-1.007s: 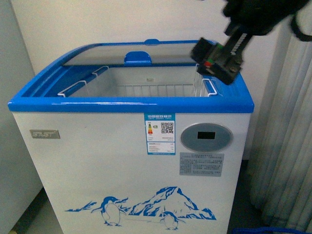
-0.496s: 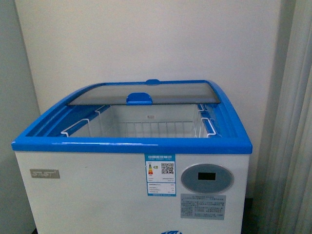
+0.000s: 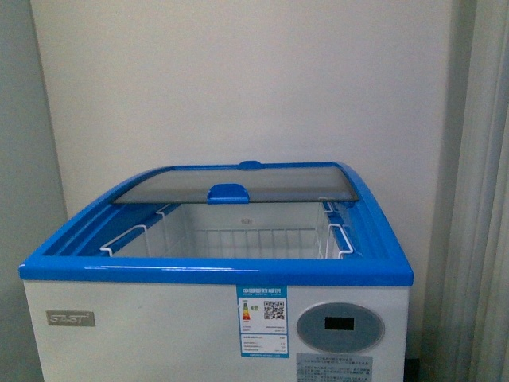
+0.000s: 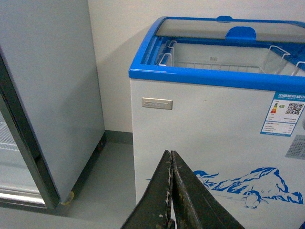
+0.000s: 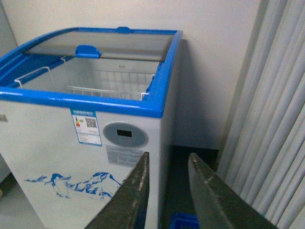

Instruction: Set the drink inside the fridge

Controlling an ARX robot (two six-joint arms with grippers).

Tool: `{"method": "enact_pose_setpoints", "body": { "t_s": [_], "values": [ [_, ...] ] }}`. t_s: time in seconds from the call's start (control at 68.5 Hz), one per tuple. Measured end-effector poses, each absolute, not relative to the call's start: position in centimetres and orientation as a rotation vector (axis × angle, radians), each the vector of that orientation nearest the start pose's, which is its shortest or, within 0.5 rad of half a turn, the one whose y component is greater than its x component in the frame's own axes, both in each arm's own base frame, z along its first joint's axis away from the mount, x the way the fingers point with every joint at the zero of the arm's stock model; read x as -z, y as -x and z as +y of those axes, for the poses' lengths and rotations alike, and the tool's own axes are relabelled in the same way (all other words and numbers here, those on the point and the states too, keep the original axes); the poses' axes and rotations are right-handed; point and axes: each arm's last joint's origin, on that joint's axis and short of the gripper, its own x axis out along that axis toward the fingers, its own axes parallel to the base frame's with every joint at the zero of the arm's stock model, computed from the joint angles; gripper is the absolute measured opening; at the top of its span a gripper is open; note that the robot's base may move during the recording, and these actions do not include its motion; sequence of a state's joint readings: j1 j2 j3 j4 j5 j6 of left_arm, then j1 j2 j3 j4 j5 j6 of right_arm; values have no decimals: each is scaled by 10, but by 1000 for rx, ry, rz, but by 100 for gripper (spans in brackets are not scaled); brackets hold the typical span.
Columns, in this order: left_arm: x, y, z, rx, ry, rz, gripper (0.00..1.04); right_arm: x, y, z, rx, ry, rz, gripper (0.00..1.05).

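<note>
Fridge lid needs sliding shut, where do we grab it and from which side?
Take the raised blue handle at the front edge of the glass sliding lid. It is the only protruding part; the glass is smooth and curved. Probably come from above over the open basket, hook a finger behind it and pull toward the front rim. Right gripper is open; left gripper is shut.

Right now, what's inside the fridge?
Inside the fridge only white wire baskets show, with no drink in view. The bottom is hidden by the blue rim, and the back by the glass lid.
</note>
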State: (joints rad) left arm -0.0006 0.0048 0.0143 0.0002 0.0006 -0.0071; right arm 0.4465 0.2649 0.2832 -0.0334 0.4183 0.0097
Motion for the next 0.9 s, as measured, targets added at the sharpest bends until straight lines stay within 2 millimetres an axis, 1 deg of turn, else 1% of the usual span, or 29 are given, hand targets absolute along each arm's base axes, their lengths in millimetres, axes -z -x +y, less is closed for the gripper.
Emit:
{"method": "enact_pose_setpoints", "body": {
  "t_s": [0.044, 0.073, 0.277, 0.394, 0.452, 0.54, 0.671, 0.905],
  "values": [
    [-168, -97, 0, 1, 7, -10, 3, -230, -98, 29, -16, -7, 6, 5],
    [-168, -97, 0, 2, 7, -10, 3, -227, -98, 27, -16, -2, 5, 2],
    [-168, -97, 0, 1, 7, -10, 3, -205, -98, 16, -12, -2, 11, 3],
    [-168, -97, 0, 1, 7, -10, 3, -198, -98, 12, -9, -3, 9, 3],
    [-168, -97, 0, 1, 7, -10, 3, -195, -98, 8, -41, -3, 7, 3],
    [-168, -97, 0, 1, 7, -10, 3, -190, -98, 1, 1, -3, 6, 3],
    [-168, -97, 0, 1, 7, -10, 3, -182, -98, 0, -2, -3, 7, 3],
    [-168, -97, 0, 1, 7, -10, 3, -176, -98, 0, -1, -3, 8, 3]
  ]
}}
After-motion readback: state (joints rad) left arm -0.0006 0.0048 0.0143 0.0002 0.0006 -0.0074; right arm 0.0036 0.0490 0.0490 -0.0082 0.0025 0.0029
